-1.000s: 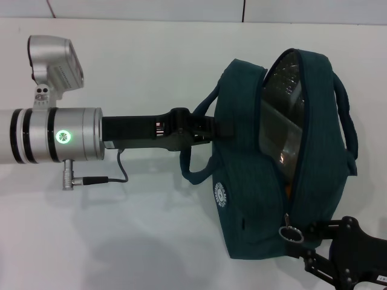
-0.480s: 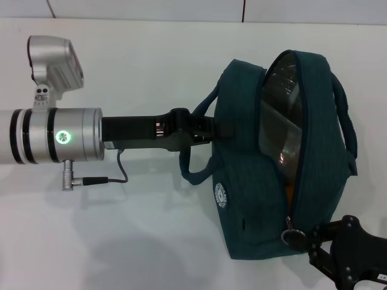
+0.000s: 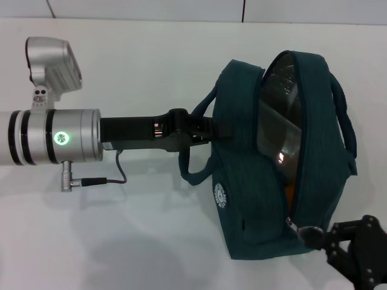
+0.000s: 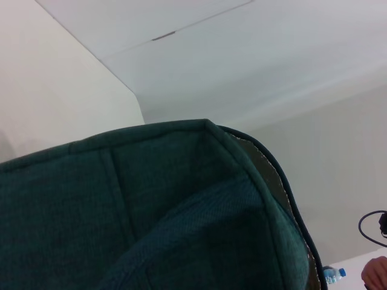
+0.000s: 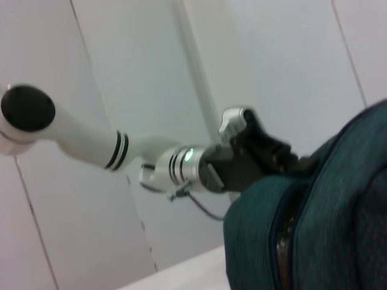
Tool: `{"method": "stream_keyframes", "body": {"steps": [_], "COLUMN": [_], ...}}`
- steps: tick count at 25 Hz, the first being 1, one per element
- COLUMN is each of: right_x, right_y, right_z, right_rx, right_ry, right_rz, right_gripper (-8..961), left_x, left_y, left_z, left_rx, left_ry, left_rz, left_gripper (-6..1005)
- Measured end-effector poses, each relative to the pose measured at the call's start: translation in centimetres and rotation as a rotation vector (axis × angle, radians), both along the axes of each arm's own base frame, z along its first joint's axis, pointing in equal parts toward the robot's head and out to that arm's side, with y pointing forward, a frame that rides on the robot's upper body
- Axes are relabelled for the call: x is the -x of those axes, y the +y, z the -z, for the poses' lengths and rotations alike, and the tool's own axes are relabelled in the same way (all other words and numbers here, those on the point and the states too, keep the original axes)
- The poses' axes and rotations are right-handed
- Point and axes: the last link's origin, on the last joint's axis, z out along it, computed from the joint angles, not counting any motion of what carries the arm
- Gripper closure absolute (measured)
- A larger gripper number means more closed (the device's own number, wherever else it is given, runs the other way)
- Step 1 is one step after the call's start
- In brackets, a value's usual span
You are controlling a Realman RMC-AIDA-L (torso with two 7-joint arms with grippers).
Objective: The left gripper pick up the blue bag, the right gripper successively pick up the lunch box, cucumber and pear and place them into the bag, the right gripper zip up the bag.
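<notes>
The blue bag (image 3: 242, 181) rests on the white table with its zipper mouth open, showing silver foil lining (image 3: 279, 115). My left gripper (image 3: 210, 130) reaches in from the left and is shut on the bag's side by a loop handle; the same gripper (image 5: 270, 159) shows in the right wrist view. An orange patch of the pear (image 3: 290, 192) shows in the opening. The lunch box and cucumber are hidden. My right gripper (image 3: 313, 233) sits at the bag's near end, shut on the zipper pull (image 3: 292, 226). The bag's fabric (image 4: 151, 211) fills the lower part of the left wrist view.
The white table (image 3: 133, 241) spreads under and around the bag. A white wall with dark seams (image 3: 244, 9) runs along its far edge. The left arm's silver cylinder with a green light (image 3: 60, 138) lies at the left, with a black cable beneath it.
My right gripper has slid right and slightly up along the bag's near end. The zipper ring, plainly seen before, is now mostly covered by its fingers. The left arm stays put.
</notes>
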Motion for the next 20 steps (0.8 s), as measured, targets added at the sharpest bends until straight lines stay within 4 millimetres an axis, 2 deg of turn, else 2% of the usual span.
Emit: {"method": "stream_keyframes", "body": {"steps": [7, 14, 20], "right_x": [0.5, 1.0, 1.4], "right_y": [-0.3, 0.2, 0.6], "right_z": [-1.1, -1.5, -1.5], "right_rx": [-0.039, -0.060, -0.065], "right_ry": [0.073, 0.099, 0.108], "right_rz": [-0.021, -0.036, -0.048], "right_gripper": [935, 936, 936], "left_x": [0.1, 0.0, 0.4], "left_y": [0.0, -0.2, -0.5], "left_z": [-0.1, -0.2, -1.3], "left_rx": [-0.012, -0.042, -0.154], "left_ry": [0.003, -0.009, -0.091], "left_rz": [0.009, 0.053, 0.054], "left_gripper": [945, 944, 943]}}
